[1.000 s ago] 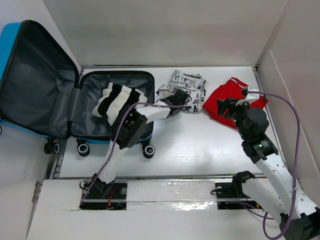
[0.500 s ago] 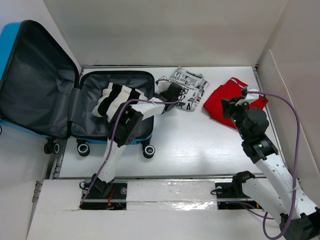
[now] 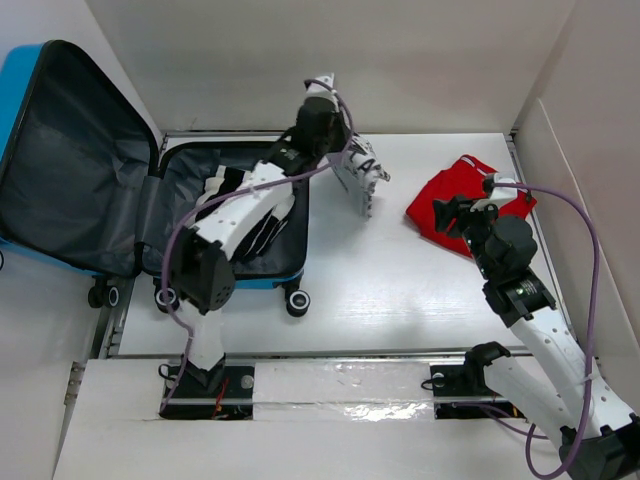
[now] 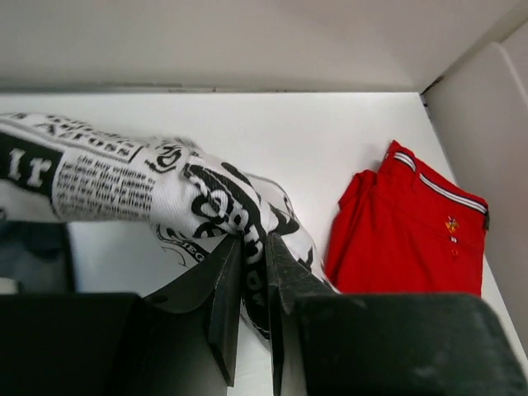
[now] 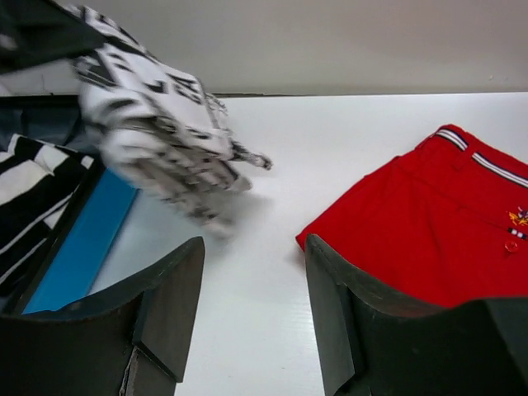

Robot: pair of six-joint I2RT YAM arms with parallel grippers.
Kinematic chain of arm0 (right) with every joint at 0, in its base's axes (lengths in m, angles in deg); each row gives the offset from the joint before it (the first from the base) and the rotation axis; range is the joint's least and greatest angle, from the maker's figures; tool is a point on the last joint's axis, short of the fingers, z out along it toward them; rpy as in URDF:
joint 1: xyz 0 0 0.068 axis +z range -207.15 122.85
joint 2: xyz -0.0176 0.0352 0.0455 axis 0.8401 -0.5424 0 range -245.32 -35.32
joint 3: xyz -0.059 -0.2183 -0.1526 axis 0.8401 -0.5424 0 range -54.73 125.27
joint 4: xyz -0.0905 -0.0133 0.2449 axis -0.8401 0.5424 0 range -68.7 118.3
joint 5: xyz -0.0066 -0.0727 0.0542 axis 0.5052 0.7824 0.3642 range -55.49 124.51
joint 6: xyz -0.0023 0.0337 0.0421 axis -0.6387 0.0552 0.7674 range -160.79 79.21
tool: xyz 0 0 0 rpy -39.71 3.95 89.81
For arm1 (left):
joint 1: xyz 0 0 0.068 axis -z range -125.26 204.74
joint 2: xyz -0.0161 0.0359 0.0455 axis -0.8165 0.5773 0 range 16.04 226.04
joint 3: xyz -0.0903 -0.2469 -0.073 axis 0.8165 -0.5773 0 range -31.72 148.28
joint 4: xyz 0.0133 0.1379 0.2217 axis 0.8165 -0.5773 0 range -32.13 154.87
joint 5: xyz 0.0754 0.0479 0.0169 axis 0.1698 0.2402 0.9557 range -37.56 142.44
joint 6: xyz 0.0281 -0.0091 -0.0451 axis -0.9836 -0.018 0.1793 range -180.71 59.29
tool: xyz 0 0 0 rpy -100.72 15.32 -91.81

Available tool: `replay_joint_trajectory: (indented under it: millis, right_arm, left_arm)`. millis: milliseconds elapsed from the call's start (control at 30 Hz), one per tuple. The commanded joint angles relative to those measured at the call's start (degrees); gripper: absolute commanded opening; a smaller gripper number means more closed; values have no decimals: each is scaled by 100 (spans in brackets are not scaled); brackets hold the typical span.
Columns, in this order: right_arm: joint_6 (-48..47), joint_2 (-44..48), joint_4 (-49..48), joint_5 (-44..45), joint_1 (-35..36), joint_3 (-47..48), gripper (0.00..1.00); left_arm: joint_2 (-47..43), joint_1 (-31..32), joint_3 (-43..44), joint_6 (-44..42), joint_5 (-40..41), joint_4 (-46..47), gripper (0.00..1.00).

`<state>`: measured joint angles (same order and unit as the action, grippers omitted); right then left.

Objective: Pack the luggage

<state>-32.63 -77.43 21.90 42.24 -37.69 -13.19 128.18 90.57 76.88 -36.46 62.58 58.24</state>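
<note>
Left gripper [image 4: 254,247] is up high at the back of the table [image 3: 400,290], clenched on the newspaper-print garment [image 4: 206,206]. Its 2 fingers [image 4: 224,285] are pinched tight on a fold of the cloth. The rest of the piece droops from that grip, clear of the tabletop, just right of the luggage's right-hand rim.

The luggage [image 3: 70,170] lies wide open at the left end of the table. Its bright-blue lid is thrown back to the left with the dark grey lining showing. The base half sits flat beside it, black wheels toward the near edge. There's 1 black-and-white striped garment [image 5: 29,194] already in that base half, and the left arm reaches across above it.

Over on the right, the right gripper [image 5: 254,247] is high above the table with its jaws parted and nothing between them. It points at the near-left edge of the red garment [image 5: 429,231]. That 1 lies folded flat toward the table's right side, well apart from the luggage. The right-hand finger [image 5: 346,313] is well above the red cloth, and it doesn't touch.
</note>
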Motion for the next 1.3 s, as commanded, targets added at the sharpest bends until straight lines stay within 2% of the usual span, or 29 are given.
replay_joint_trajectory:
  millis: [0, 100, 133, 200, 233, 267, 300, 333, 400, 600, 733, 800, 833, 900, 933, 1000, 1033, 1167, 1200, 1233, 1267]
  right_arm:
    - [-69, 18, -218, 132, -30, 39, 58]
    - [-96, 18, -192, 159, -30, 56, 58]
    - [-104, 18, -183, 133, -30, 56, 58]
    - [-113, 18, -148, 115, -30, 82, 58]
    - [-113, 27, -131, 89, -30, 91, 59]
    - [-113, 27, -122, 89, -30, 91, 59]
    - [-96, 45, -130, 89, -30, 91, 59]
    - [-96, 45, -148, 71, -30, 65, 59]
    - [-78, 45, -218, -60, -30, 47, 59]
    - [-78, -87, -218, -254, -30, 74, 59]
    - [-96, 1, -218, -210, -30, 65, 59]
    - [-104, -8, -227, -175, -30, 47, 59]
    - [-104, -25, -227, -166, -30, 47, 59]
    - [-105, -78, -227, -105, -30, 47, 59]
    - [-104, -157, -218, -96, -30, 65, 41]
    - [-78, -280, -157, -87, -30, 91, 16]
    - [-69, -411, -122, -61, -30, 126, 0]
    - [-8, -649, -78, 237, -30, 153, 0]
    - [10, -684, -86, 325, -30, 135, 0]
    - [36, -720, -95, 404, -30, 126, 2]
    - [114, -824, -104, 675, -91, 118, 10]
  left_arm:
    - [-1175, -427, -266, -755, -572, 180, 0]
    - [-2062, -919, -1540, -834, -644, 408, 0]
    - [-2264, -1103, -2222, -817, -722, 443, 0]
    - [-2941, -1788, -2919, -633, -819, 592, 0]
    - [-3161, -2051, -3689, -536, -985, 663, 0]
    - [-3607, -2341, -4027, -440, -1178, 846, 0]
    - [-3811, -2945, -4379, -247, -1232, 1048, 0]
    - [-3970, -3281, -4965, -176, -1329, 1146, 0]
    - [-4217, -4158, -5365, -114, -1882, 1348, 0]
    - [-3884, -5191, -5788, -649, -2471, 1559, 0]
    - [-3647, -5253, -5675, -808, -2481, 1446, 0]
    - [-3576, -5253, -5595, -808, -2000, 1157, 0]
    - [-3593, -5253, -5612, -790, -1754, 1147, 5]
    - [-3847, -5253, -5665, -651, -1383, 1252, 39]
    - [-3944, -5253, -5665, -528, -1417, 1322, 64]
    - [-4261, -5010, -5587, -273, -1646, 1471, 77]
    - [-4349, -4859, -5403, -150, -1602, 1472, 83]
    - [-4928, -4016, -5086, 106, -1366, 1744, 82]
    - [-4999, -3805, -5042, 185, -1365, 1927, 77]
    - [-5043, -3264, -4989, 238, -1399, 2042, 61]
    - [-5052, -2928, -4945, 299, -1330, 2174, 51]
